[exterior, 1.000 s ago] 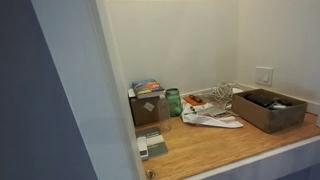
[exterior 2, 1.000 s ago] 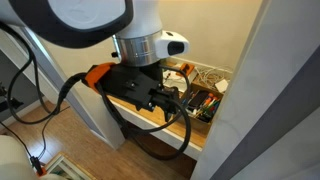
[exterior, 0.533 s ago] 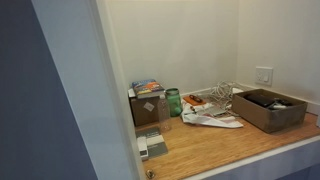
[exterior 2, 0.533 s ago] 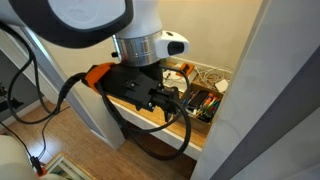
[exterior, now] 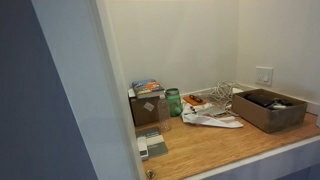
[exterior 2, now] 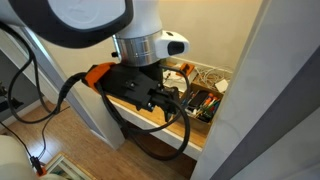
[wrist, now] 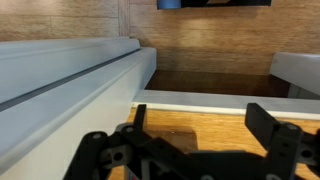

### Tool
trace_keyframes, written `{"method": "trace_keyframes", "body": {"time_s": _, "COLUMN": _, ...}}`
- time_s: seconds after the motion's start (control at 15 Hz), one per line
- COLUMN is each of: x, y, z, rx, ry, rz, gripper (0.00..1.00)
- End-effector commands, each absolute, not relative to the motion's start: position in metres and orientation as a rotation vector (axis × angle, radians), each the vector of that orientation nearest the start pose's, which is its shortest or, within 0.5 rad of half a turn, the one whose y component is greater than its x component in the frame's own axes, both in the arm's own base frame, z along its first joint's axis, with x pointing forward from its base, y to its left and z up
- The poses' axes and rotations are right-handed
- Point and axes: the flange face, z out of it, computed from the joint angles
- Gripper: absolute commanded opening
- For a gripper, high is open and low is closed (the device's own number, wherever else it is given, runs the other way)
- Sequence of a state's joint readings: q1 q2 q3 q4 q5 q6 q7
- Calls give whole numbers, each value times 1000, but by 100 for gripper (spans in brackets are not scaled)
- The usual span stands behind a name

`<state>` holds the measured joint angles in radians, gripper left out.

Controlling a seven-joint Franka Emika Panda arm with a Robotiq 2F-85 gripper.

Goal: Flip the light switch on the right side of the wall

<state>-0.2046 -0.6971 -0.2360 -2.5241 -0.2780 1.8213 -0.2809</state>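
Observation:
The light switch (exterior: 263, 75) is a small white square plate on the cream wall (exterior: 275, 45) at the right side of the alcove, above a brown cardboard tray (exterior: 268, 110). It is out of sight in the wrist view. My gripper (exterior 2: 172, 108) hangs at the front edge of the wooden shelf (exterior 2: 150, 117), far from the switch. In the wrist view my gripper (wrist: 200, 125) is open and empty, with its two black fingers (wrist: 262, 120) wide apart over the wooden shelf top (wrist: 200, 122).
The wide pale blue-grey door frame (exterior: 65, 90) stands at the alcove's left and shows in the wrist view (wrist: 60, 80). On the shelf stand a box of books (exterior: 147, 105), a green jar (exterior: 173, 101), papers (exterior: 210, 118) and cables (exterior: 222, 93).

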Motion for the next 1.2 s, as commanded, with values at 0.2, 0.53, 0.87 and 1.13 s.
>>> {"method": "trace_keyframes", "body": {"time_s": 0.2, "x": 337, "y": -156, "z": 518, "rx": -3289, "ry": 158, "rz": 49, "gripper": 100}}
{"method": "trace_keyframes", "body": {"time_s": 0.53, "x": 421, "y": -110, "z": 532, "rx": -3341, "ry": 301, "rz": 53, "gripper": 100}}
{"method": "trace_keyframes", "body": {"time_s": 0.87, "x": 507, "y": -96, "z": 522, "rx": -3377, "ry": 582, "rz": 9, "gripper": 100}}
{"method": "trace_keyframes", "body": {"time_s": 1.13, "x": 558, "y": -108, "z": 505, "rx": -3423, "ry": 750, "rz": -59, "gripper": 100}}
